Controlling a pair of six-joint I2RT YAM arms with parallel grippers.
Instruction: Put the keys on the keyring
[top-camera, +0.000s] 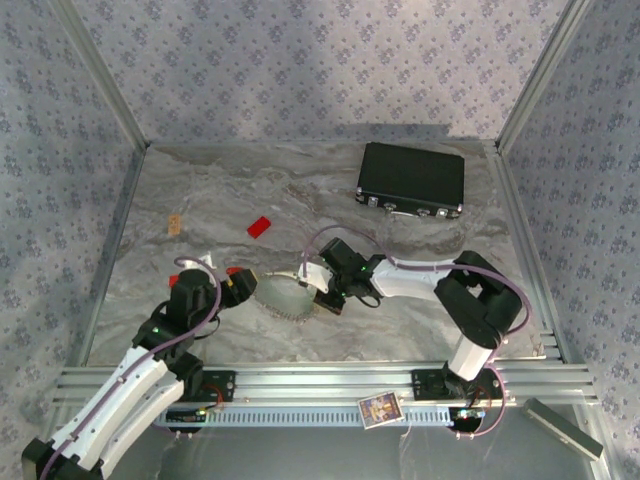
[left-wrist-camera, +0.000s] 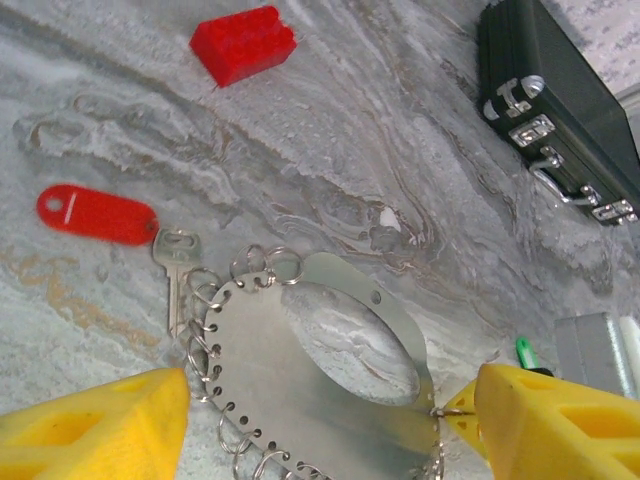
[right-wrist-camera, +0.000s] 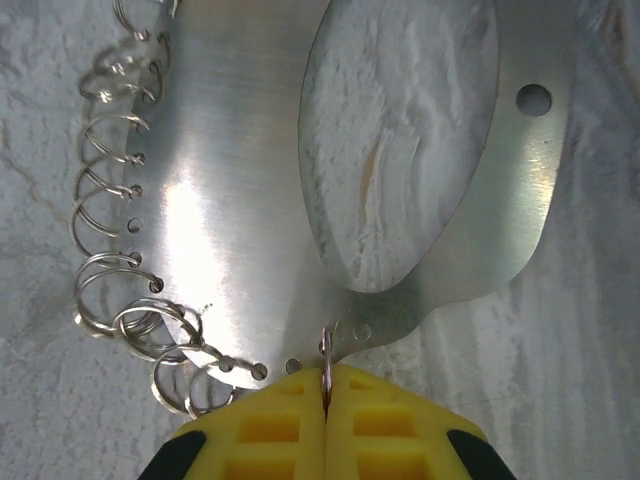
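Observation:
A silvery metal plate (right-wrist-camera: 230, 200) with an oval cut-out lies on the table and carries several small split rings (right-wrist-camera: 110, 270) along its edge. My right gripper (right-wrist-camera: 327, 375) is shut on one keyring (right-wrist-camera: 326, 345) at the plate's near edge. In the top view it (top-camera: 320, 297) sits at the plate's (top-camera: 282, 298) right side. My left gripper (left-wrist-camera: 330, 400) is open, its yellow fingers (left-wrist-camera: 110, 420) raised near the plate (left-wrist-camera: 300, 400) without holding it. A silver key (left-wrist-camera: 175, 265) with a red plastic tag (left-wrist-camera: 97, 213) lies just left of the plate. A small green piece (left-wrist-camera: 525, 352) shows at the right; I cannot tell what it is.
A red block (top-camera: 259, 227) lies behind the plate, also in the left wrist view (left-wrist-camera: 243, 43). A black box (top-camera: 411, 180) with metal latches stands at the back right. A small tan piece (top-camera: 175, 224) sits at the left. Frame posts and patterned walls bound the table.

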